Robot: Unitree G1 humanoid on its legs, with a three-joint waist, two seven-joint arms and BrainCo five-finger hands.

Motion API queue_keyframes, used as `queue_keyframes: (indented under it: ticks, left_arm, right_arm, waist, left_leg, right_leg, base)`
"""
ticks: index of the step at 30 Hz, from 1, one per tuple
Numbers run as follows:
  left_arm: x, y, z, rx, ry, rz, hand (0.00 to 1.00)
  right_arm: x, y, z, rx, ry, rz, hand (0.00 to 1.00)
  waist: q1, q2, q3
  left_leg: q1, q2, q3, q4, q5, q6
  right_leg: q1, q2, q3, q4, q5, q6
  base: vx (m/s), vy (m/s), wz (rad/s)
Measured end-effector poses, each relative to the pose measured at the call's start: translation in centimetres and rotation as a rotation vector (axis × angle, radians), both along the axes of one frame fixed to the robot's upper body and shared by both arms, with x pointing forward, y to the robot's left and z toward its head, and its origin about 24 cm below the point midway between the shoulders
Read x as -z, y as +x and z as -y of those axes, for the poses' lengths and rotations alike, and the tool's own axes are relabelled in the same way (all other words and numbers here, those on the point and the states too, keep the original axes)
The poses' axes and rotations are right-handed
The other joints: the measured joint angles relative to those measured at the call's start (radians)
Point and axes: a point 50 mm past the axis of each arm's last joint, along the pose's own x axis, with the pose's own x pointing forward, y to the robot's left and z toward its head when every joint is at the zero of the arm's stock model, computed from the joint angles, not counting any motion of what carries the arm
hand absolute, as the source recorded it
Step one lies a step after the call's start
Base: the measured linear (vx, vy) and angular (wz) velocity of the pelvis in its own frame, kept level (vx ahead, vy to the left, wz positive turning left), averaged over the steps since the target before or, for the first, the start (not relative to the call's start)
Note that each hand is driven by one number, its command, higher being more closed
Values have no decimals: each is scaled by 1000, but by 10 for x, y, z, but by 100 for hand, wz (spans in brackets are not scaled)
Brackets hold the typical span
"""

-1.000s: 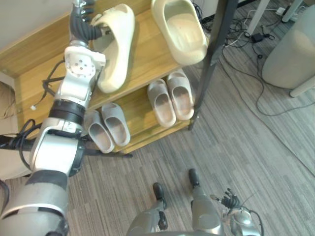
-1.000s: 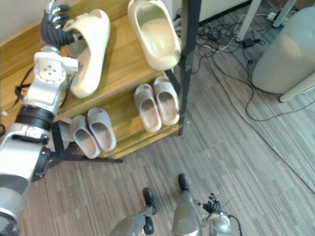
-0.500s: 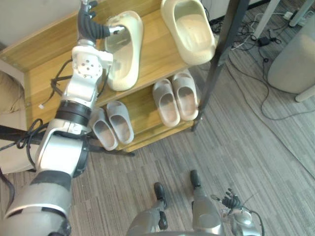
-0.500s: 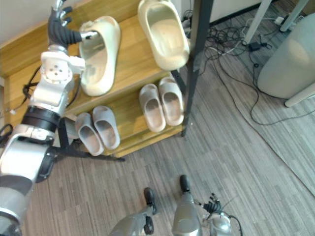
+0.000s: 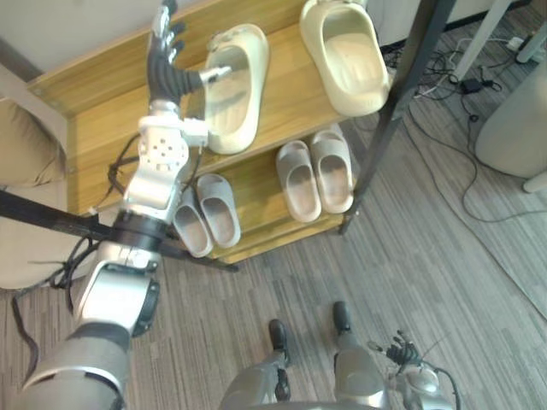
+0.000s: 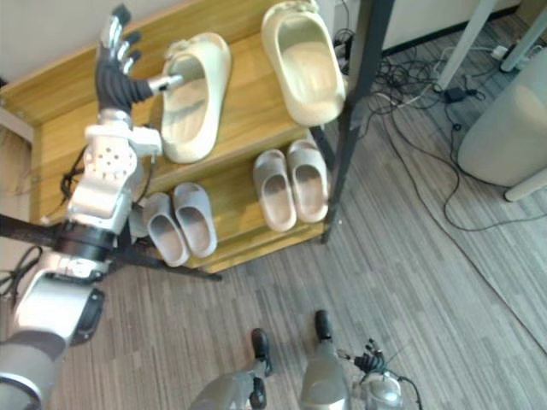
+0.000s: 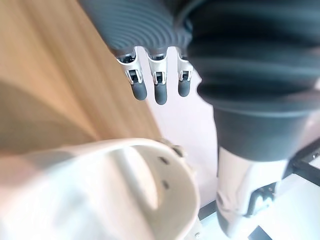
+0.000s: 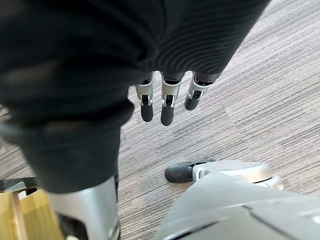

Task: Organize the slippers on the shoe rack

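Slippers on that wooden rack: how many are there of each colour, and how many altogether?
Cream slippers: 2
Grey slippers: 4
Total: 6

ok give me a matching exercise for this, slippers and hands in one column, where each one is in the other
Things:
1 cream slippers
2 grey slippers
3 left hand
4 right hand

Places:
A low down over the floor
B on the lower shelf
C lying on the top shelf
D up at the top shelf, fingers spread

Pairs: 1-C, 2-B, 3-D, 4-A
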Motion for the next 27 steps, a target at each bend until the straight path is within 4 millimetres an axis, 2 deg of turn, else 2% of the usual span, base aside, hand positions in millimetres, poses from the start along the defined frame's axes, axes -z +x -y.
queue_keyframes:
  ticks: [6, 12, 23, 27]
  left_arm:
    - [45, -16, -2, 52, -131, -93, 0]
    - [57, -18, 6, 107, -186, -128, 0]
    - [71, -22, 56, 295, -218, -171, 0]
    - [72, -25, 82, 382, -227, -184, 0]
  right_arm:
    - [0, -1, 1, -30, -27, -20, 0]
    - [2, -2, 0, -40, -25, -36, 0]
    - [4, -2, -6, -63, -19, -47, 0]
    - [6, -4, -7, -61, -14, -63, 0]
  waist:
    - [29, -2, -2]
    - [42, -10, -29]
    - [46, -30, -63]
    - [45, -37, -76]
  left_leg:
    - [9, 4, -4, -11, 2, -3]
    - [7, 3, -23, -11, 3, -2]
    - [9, 3, -45, -11, 11, -3]
    - [8, 3, -45, -11, 11, -6]
  right_leg:
    - [10, 4, -13, 0, -3, -3]
    - [15, 3, -25, 0, -4, -1]
    - [31, -2, -55, -1, -7, 1]
    - [30, -2, -56, -5, -13, 5]
  base:
    - [-1, 2, 5]
    - [16, 3, 6]
    - [-9, 7, 7]
    - [0, 0, 0]
